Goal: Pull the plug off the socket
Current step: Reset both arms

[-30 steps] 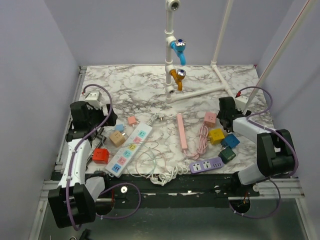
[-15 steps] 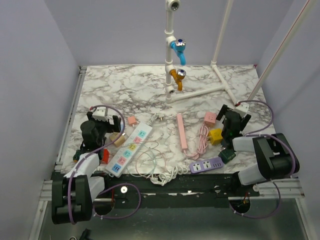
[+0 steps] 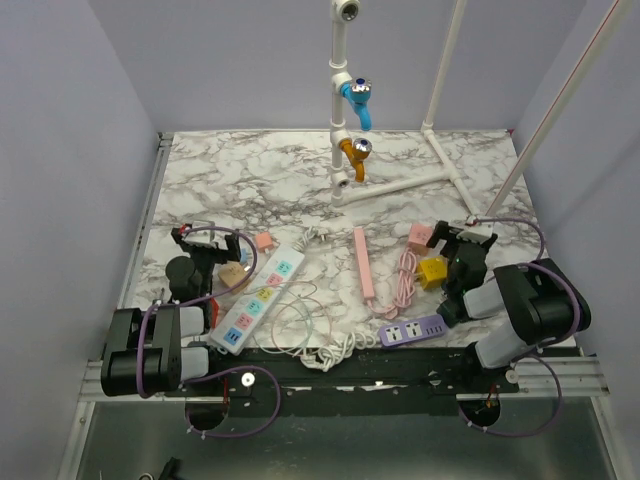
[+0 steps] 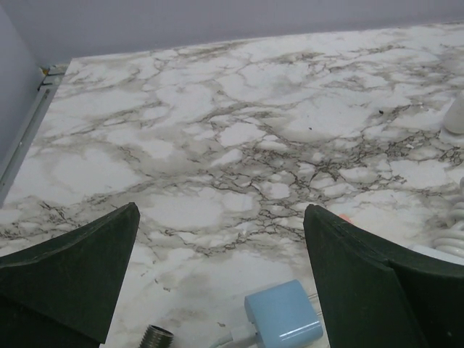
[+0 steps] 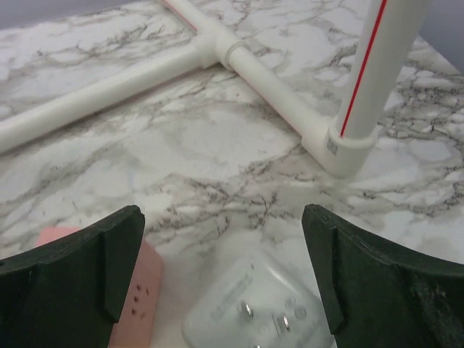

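My left gripper (image 3: 207, 243) is open and empty, low over the table's left side. In the left wrist view (image 4: 221, 279) a light blue plug (image 4: 284, 323) with a white cable lies just below the gap between the jaws; it also shows from above (image 3: 238, 256). A white power strip (image 3: 258, 298) with coloured sockets lies to its right. My right gripper (image 3: 456, 243) is open and empty. In its wrist view (image 5: 221, 279) a white plug (image 5: 261, 315) lies prongs up, beside a pink socket cube (image 5: 143, 288). I cannot tell which plug sits in a socket.
A pink strip (image 3: 363, 262), a purple strip (image 3: 412, 330), a yellow cube (image 3: 432, 270), a tan cube (image 3: 235, 277) and loose cables (image 3: 300, 325) lie near the front. A white pipe frame (image 3: 400, 182) with taps stands at the back, near in the right wrist view (image 5: 275, 80). A threaded metal piece (image 4: 156, 337) lies by the blue plug.
Both arms have turned their grippers. The left gripper and the right gripper are still at about the same places over the table. Both stay open and empty.
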